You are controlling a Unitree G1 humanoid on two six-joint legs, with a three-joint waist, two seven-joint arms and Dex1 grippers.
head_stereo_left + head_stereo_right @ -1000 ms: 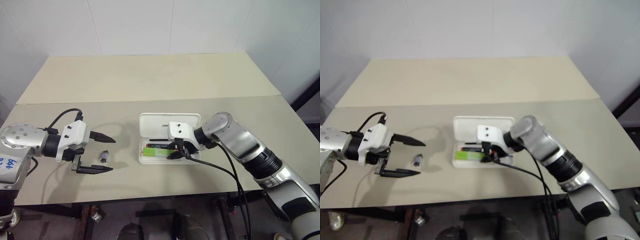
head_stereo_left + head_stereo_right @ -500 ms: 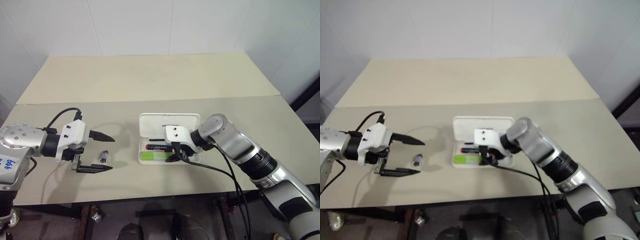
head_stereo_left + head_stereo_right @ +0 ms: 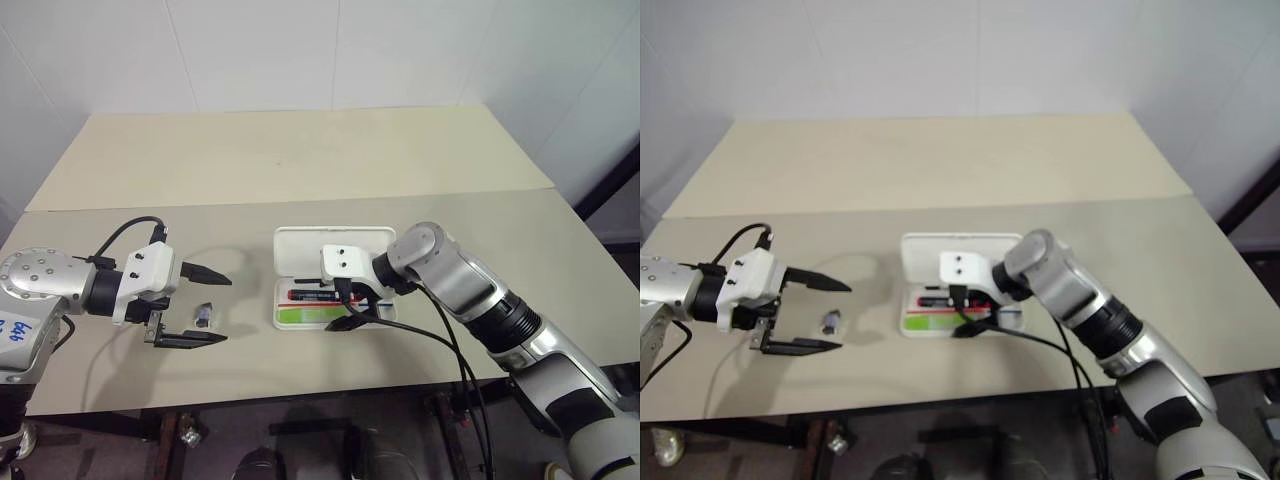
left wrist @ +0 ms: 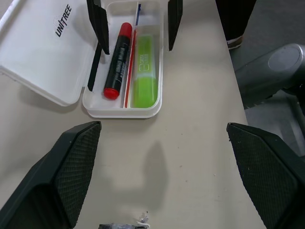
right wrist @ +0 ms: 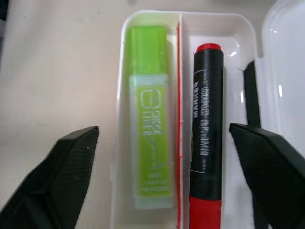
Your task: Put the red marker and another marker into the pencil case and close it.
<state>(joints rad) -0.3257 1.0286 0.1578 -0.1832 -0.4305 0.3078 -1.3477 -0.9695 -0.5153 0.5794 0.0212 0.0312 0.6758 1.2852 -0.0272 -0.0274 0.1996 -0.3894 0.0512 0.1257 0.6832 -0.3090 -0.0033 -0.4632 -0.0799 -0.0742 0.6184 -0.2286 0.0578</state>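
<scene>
Tabletop (image 3: 300, 160) in pale beige fills most of what I see from where I stand, with a seam running across it from side to side. Near the front edge, roughly in the middle, the pencil case (image 3: 335, 245) lies open, its white lid folded flat away from the robot and showing the printed word UNITREE.

Over the tray of the case hangs the right gripper (image 3: 352, 308), its two black fingers spread wide apart with nothing between them; seen along those fingers, one stands outside the tray's front wall and the other over the hinge side. The left gripper (image 3: 212, 307) is well off to the left of the case, above bare table, its fingers also spread wide and empty, pointing toward the case.

Inside the tray, the light-green marker (image 5: 150, 148) lies flat in the front compartment, along the wall nearest the robot. The red marker (image 5: 206, 129) lies flat in the other compartment, on the lid side, parallel to the green one and parted from it by a thin red stripe (image 5: 179, 119).

A small dark grey stub (image 3: 204, 315) rests on the table between the left gripper's fingers, touching neither.
</scene>
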